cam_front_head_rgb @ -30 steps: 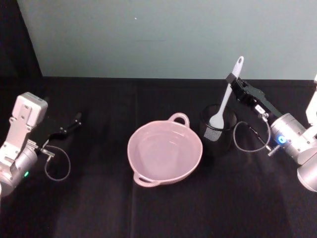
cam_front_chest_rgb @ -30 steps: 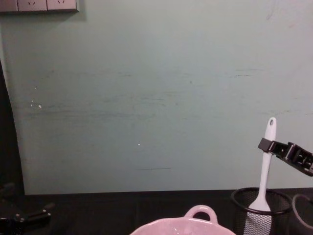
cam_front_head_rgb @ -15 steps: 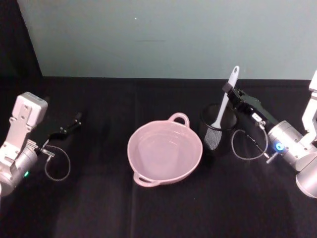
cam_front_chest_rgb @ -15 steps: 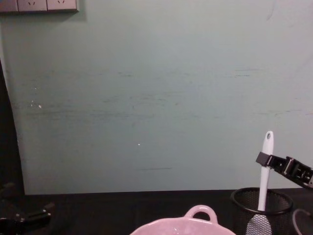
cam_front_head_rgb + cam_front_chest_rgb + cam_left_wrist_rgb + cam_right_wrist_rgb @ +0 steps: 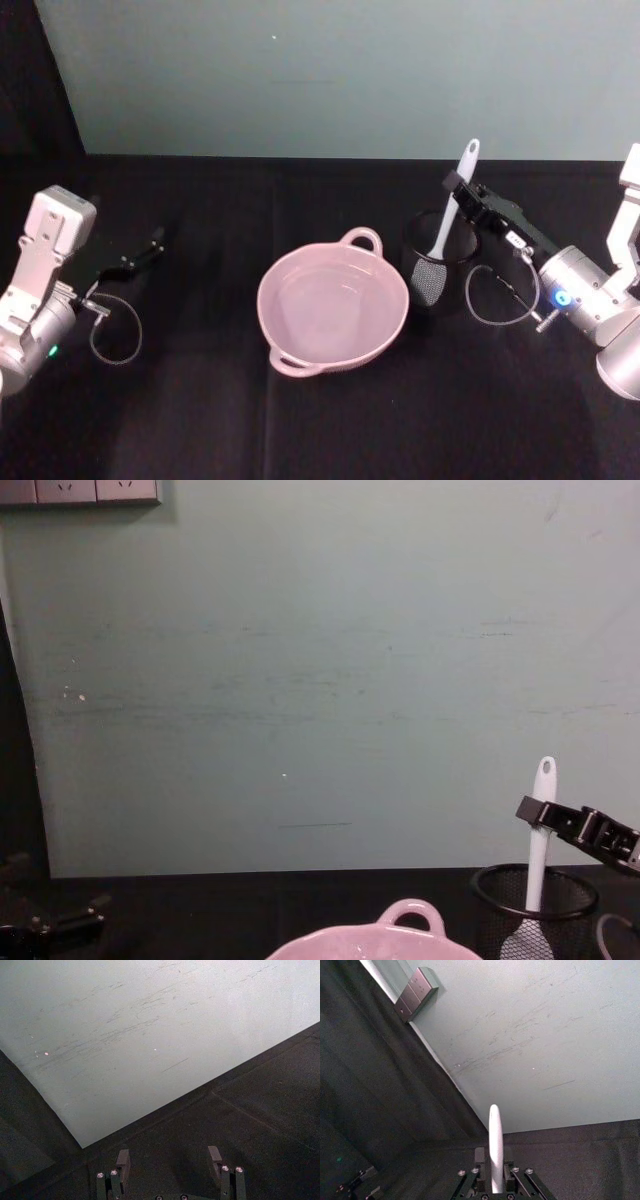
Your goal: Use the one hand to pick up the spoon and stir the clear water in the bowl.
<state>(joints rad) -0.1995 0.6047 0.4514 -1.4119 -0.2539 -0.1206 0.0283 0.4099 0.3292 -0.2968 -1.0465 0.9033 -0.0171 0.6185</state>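
Lower than a second ago, the spoon [image 5: 452, 199] has sunk with the right gripper [image 5: 456, 186], its paddle head now down inside the black wire-mesh cup [image 5: 437, 262] instead of riding at the rim. Black cloth covers the tabletop [image 5: 200, 420], which ends at a pale green wall [image 5: 300, 680] along the far edge. At the middle of the tabletop sits the bowl [image 5: 332, 303], pale pink and glossy, with a small loop handle at its far rim and another at its near rim, holding clear water. Just beside it toward the right edge stands the mesh cup. From the right edge the right gripper reaches in, its fingers [image 5: 479, 1156] clamped on the spoon's slim handle below the tip. Long, white and plastic, the spoon stands nearly upright, with an oval hole at its tip. Near the left edge the left gripper [image 5: 170, 1157] rests parked, fingers spread apart around nothing.
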